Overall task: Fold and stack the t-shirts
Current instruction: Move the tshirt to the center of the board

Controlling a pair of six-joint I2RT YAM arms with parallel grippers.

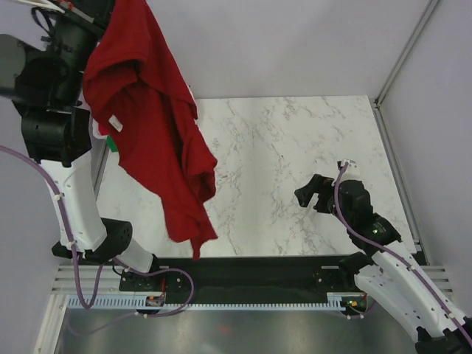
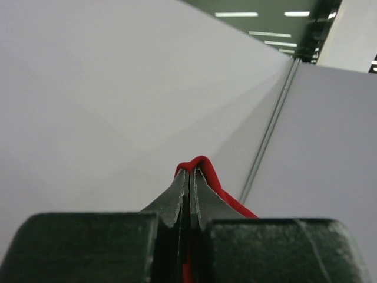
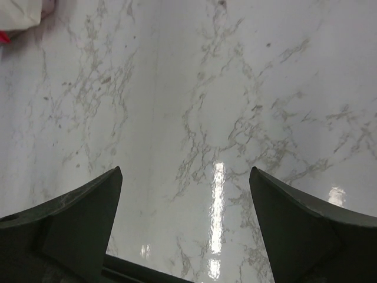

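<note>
Dangling dark red t-shirt [image 1: 156, 133] — marble table [image 1: 295, 147] beneath

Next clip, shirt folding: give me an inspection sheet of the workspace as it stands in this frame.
Surface: white marble-pattern table, with glare spots in the right wrist view.
Job's things: dark red t-shirt hangs unfolded in the air, white tag showing. A scrap of green cloth peeks out behind it. No other shirts made out.
Clutter: white scrap at the corner of the right wrist view, too cropped to name.
Grippers: left pincer shut on the dark red t-shirt, held high. Right pincer open, empty, over the table.
Cables: purple cables run along both arms.
Surroundings: grey walls, metal corner post, ceiling lights.
</note>
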